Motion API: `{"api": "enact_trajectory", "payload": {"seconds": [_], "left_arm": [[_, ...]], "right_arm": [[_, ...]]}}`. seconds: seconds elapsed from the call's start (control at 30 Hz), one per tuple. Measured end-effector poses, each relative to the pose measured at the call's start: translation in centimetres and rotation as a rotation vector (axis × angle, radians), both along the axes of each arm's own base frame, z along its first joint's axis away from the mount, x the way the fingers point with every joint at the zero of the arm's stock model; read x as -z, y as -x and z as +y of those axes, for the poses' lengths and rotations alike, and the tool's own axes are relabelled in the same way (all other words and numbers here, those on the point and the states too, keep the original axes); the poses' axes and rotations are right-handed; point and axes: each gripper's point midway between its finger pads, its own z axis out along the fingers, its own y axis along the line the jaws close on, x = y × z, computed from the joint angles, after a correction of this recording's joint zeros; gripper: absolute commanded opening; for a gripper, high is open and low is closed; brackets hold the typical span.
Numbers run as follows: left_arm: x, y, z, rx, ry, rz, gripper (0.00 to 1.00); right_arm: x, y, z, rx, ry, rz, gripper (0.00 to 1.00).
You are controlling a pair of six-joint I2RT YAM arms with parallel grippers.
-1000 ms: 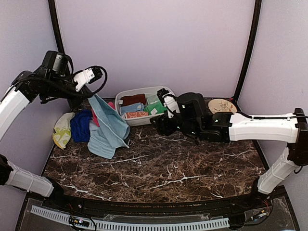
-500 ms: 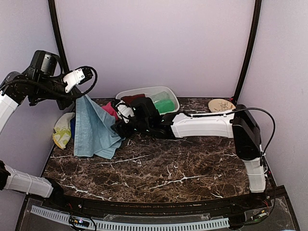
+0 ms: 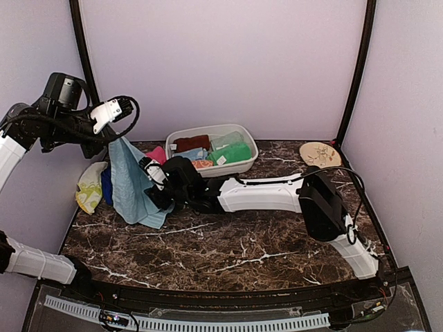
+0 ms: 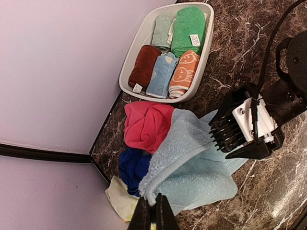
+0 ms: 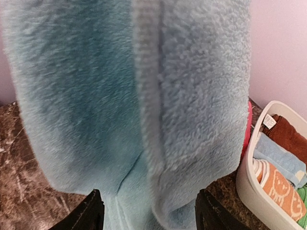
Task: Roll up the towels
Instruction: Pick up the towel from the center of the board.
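Note:
My left gripper (image 3: 119, 137) is shut on the top corner of a pale blue towel (image 3: 131, 183) and holds it up, so it hangs to the table. The left wrist view shows the pinch (image 4: 153, 212) on the towel (image 4: 192, 163). My right gripper (image 3: 149, 188) is open at the towel's lower right edge. In the right wrist view the towel (image 5: 144, 96) hangs straight in front of its spread jaws (image 5: 151, 215). A pink towel (image 4: 146, 125) and a royal blue towel (image 4: 132, 165) lie crumpled behind it.
A white tub (image 3: 181, 134) at the back holds rolled towels: green, dark red, pale blue and orange patterned. A pale yellow cloth (image 3: 88, 187) lies at the far left. A tan plate (image 3: 320, 152) sits at the back right. My right arm stretches across the table's middle.
My right arm has swung left from the tub to the hanging towel's lower edge. My left gripper moved slightly left at first and still holds the towel up.

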Motion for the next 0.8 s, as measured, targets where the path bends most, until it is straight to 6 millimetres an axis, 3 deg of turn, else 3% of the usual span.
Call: {"api": "enact_trajectory", "payload": {"seconds": [0.23, 0.33, 0.5, 0.63, 0.8], "left_arm": [[-0.1, 0.4, 0.3, -0.004, -0.003, -0.003, 0.00], [-0.3, 0.6, 0.5, -0.007, -0.002, -0.008, 0.00], [-1.3, 0.8, 0.5, -0.006, 0.016, -0.026, 0.00], [-3.7, 1.2, 0.2, 0.007, 0.065, -0.065, 0.00], [-7.9, 1.9, -0.6, 0.049, 0.162, -0.134, 0.00]], "right_arm": [[2.7, -3.6, -0.8, 0.161, 0.039, -0.039, 0.25], [2.5, -4.7, -1.5, 0.211, 0.027, -0.051, 0.02], [1.9, -5.5, -4.0, 0.271, 0.030, -0.072, 0.00], [-2.7, -5.6, -6.5, 0.317, 0.004, -0.130, 0.00], [-14.1, -4.3, -12.0, 0.382, -0.094, -0.241, 0.00]]}}
